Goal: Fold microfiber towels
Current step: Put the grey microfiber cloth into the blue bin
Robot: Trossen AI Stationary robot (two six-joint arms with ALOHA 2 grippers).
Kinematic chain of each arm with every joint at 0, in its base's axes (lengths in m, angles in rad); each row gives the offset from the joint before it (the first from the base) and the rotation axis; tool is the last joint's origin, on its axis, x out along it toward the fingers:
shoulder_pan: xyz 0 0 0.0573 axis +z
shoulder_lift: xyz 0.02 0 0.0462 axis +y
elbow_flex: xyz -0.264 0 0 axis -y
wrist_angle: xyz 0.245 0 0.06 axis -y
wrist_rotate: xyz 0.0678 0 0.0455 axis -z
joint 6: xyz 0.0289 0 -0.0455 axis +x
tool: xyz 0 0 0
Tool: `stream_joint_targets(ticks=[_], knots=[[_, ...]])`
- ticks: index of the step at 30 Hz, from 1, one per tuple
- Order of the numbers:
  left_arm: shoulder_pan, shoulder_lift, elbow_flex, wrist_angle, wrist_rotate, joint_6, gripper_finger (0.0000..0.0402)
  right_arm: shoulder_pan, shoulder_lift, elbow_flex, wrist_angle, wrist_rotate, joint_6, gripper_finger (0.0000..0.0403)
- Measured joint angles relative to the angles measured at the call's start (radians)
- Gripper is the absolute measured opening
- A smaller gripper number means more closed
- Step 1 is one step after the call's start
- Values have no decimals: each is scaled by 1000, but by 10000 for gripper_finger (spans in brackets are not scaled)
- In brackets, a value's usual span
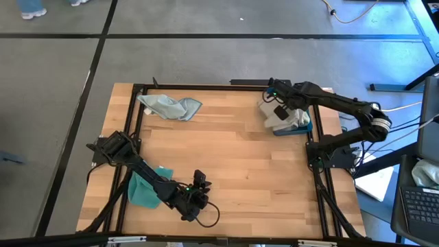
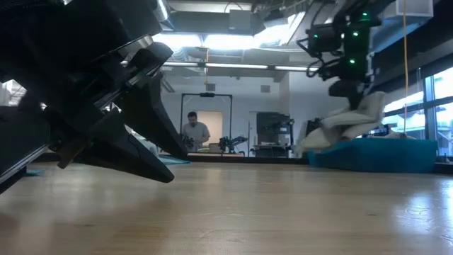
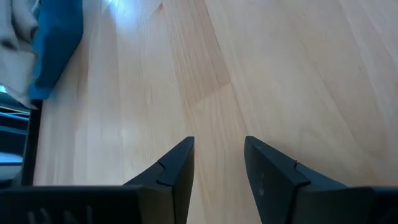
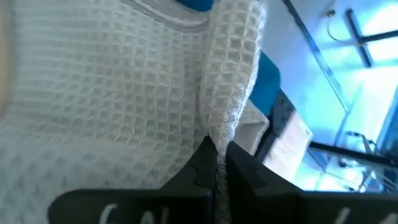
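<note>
The left pincer (image 1: 200,180) sits low over the near edge of the wooden desk (image 1: 233,165). Its two fingers (image 3: 177,171) are a little apart and hold nothing, with bare wood between them. Just behind that arm lies a teal towel (image 1: 140,192), flat on the desk. Farther back, near the far left corner, a pale blue towel (image 1: 170,107) lies in a crumpled heap. At the far right sits a blue tray (image 1: 302,126) with light towels in it. The right pincer (image 1: 278,104) is above the tray, closed tight on a fold of a pale grey waffle towel (image 4: 112,93), which hangs from it. Far off in the room, a person (image 2: 195,132) stands.
</note>
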Motion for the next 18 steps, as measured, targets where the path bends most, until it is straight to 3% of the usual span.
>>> stream_joint_targets(ticks=[6, 18], knots=[[0, 1, -1, 1, 1, -11, 133, -31, -41, -94, 23, 8, -4, 16], [3, 2, -1, 4, 2, -10, 133, -59, -39, -170, 143, 162, -39, 16]])
